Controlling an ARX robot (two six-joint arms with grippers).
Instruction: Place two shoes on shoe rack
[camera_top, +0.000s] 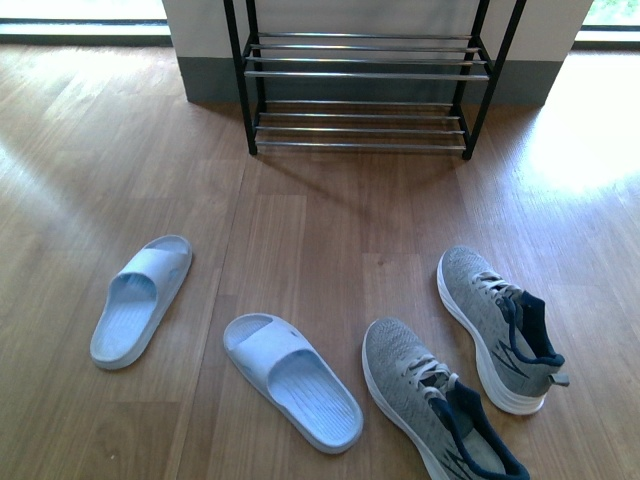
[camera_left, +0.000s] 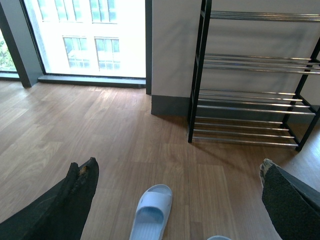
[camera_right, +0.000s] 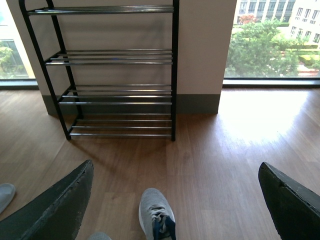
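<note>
The left end effector (camera_left: 176, 165) is seen in the left wrist view with its two dark fingers (camera_left: 75, 200) spread wide and empty. The right end effector (camera_right: 175, 165) is seen the same way in the right wrist view, dark fingers (camera_right: 60, 205) wide apart and gripping nothing.

Between the left fingers, a pale blue slide sandal (camera_left: 151, 212) is seen flat on the light brown wooden plank floor (camera_top: 320, 230), toe end toward the rack. Between the right fingers, a grey knit sneaker with thick white sole and navy lining (camera_right: 156, 212) is seen on the same floor, toe toward the rack.

In the front view all four shoes are laid out across the lower half of the frame. The first sandal is placed at lower left. A second pale blue slide sandal (camera_top: 295, 380) is set at lower centre, angled with its toe toward upper left. A second grey knit sneaker (camera_top: 425, 395) is cut off by the bottom edge, right of centre, near that sandal but not touching it. The first sneaker is found at lower right, just beside its mate.

The low shoe rack with black upright frames and chrome rod shelves (camera_top: 365, 75) is seen at top centre, against a white wall with grey skirting (camera_top: 205, 85). It is well apart from every shoe.
</note>
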